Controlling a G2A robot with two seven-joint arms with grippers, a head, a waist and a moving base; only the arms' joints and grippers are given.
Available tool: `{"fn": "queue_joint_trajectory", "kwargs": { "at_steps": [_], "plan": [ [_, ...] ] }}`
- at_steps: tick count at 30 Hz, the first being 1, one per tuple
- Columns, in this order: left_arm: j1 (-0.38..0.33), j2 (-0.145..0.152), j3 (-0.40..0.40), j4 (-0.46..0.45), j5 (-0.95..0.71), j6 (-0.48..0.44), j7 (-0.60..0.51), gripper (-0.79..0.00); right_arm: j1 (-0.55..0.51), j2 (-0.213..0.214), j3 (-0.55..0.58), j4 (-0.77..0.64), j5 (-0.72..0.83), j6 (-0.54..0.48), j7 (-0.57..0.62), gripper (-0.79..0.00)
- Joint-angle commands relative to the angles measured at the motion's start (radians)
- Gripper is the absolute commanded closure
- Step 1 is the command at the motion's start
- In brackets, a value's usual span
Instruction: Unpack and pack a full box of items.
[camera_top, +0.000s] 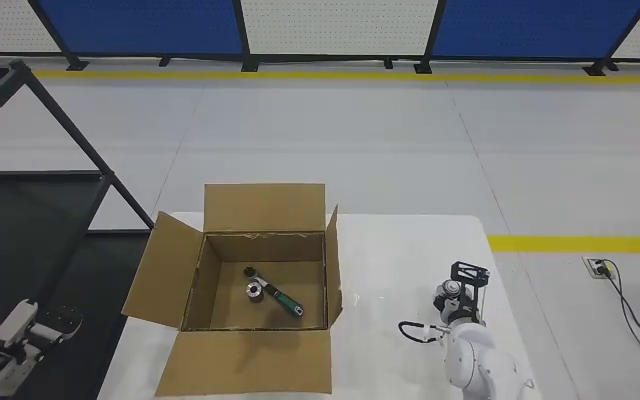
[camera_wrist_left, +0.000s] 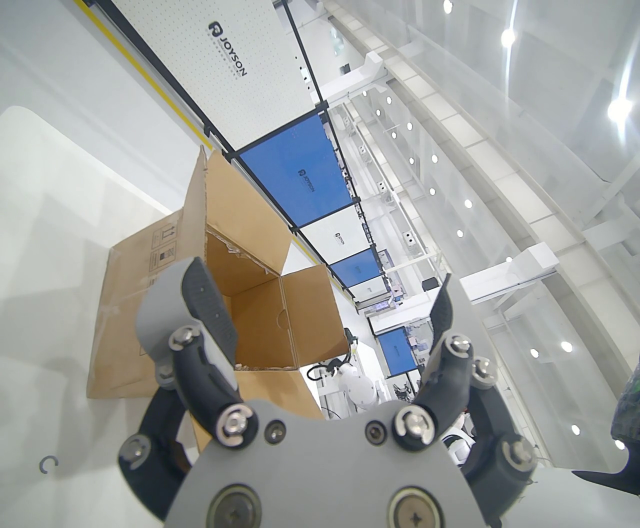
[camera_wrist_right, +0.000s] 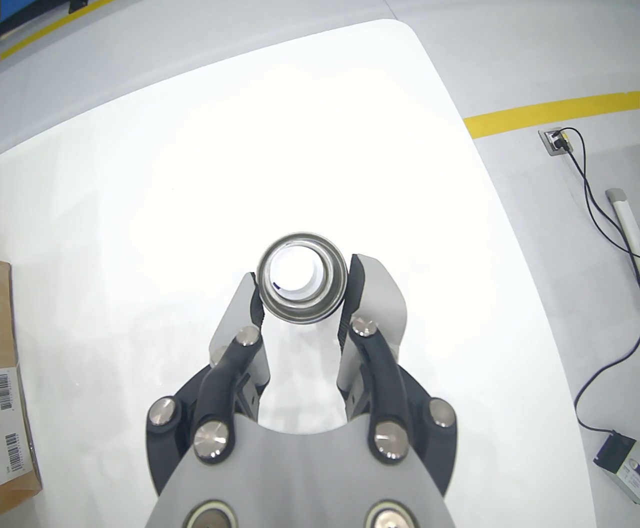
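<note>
My right gripper (camera_wrist_right: 303, 292) pinches the upright can (camera_wrist_right: 300, 277) over the desk (camera_wrist_right: 300, 150), three o'clock of the box (camera_top: 265, 207), likely to stand it down; my left gripper (camera_wrist_left: 320, 292) hangs spread, empty.

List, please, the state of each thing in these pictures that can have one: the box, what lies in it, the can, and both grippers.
Brown cardboard box: open, all four flaps folded outward.
Metal tool with dark green handle: lying flat on the box floor.
Silver metal can with white nozzle: upright, gripped by its sides.
Left gripper: open, empty.
Right gripper: shut on the silver metal can.
</note>
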Motion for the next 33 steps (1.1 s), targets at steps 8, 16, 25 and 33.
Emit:
{"fn": "queue_joint_trajectory", "kwargs": {
  "at_steps": [8,16,25,33],
  "plan": [
    [0.000,0.000,0.000,0.000,0.000,0.000,0.000,-0.785,-0.022,0.002,-0.005,-0.150,0.032,-0.013,-0.001,-0.785],
    [0.000,0.000,0.000,0.000,0.000,0.000,0.000,-0.785,-0.020,0.004,-0.059,-0.356,0.038,-0.087,0.040,-0.785],
    [-0.002,-0.002,-0.012,0.009,-0.010,0.000,0.020,-0.785,0.107,-0.004,-0.293,-0.516,0.122,-0.276,0.131,-0.785],
    [0.020,-0.009,-0.062,0.055,-0.052,-0.012,0.029,-0.785,0.412,-0.049,-0.563,-0.279,0.175,-0.267,0.294,-0.785]
  ]
}}
